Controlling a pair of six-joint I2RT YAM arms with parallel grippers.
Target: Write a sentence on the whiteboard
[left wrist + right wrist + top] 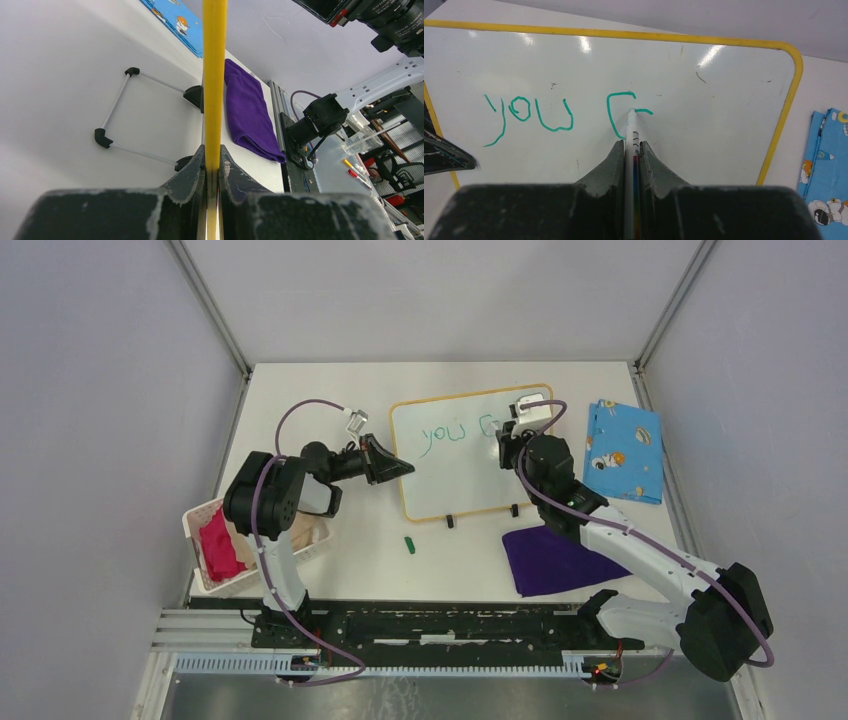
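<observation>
Mid-table, whiteboard [460, 480] stands propped on its stand, facing the arms. Its yellow left rim is pinched by left fingers [199, 167]. Over on the right side, right fingers [618, 157] clamp a marker [631, 122], tip touching the board at an unfinished green letter. Green sentence [529, 115] so far: "you" plus that partial mark. Purple cloth [555, 560] lies near the board's right foot, blue patterned cloth [625, 450] beside its right edge.

Whiteboard [470, 455] is set midway across the table [320, 410], toward the rear. One cloth [625, 450] is laid just right of it, a second cloth [550, 560] in front of its right corner. Basket [198, 512] is placed at the near left, a third cloth [220, 545] inside. A small object [409, 544] is left before the whiteboard's left half.
</observation>
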